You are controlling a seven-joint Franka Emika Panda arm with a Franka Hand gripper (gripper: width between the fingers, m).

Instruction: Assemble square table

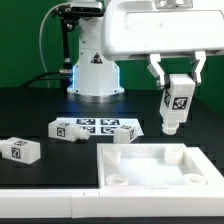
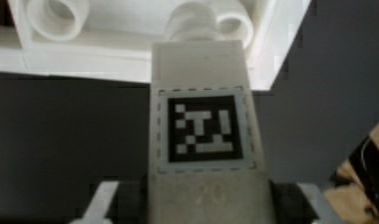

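The gripper [image 1: 177, 80] is clamped on a white tagged leg [image 1: 176, 105], holding it upright in the air over the square table top [image 1: 150, 170], near its far corner on the exterior view's right. A second leg [image 1: 20, 150] lies on the black table [image 1: 30, 112], left of the marker board [image 1: 97, 128]. The held leg's lower end seems not yet lined up with a corner socket [image 2: 218, 18], though the wrist view is blurred
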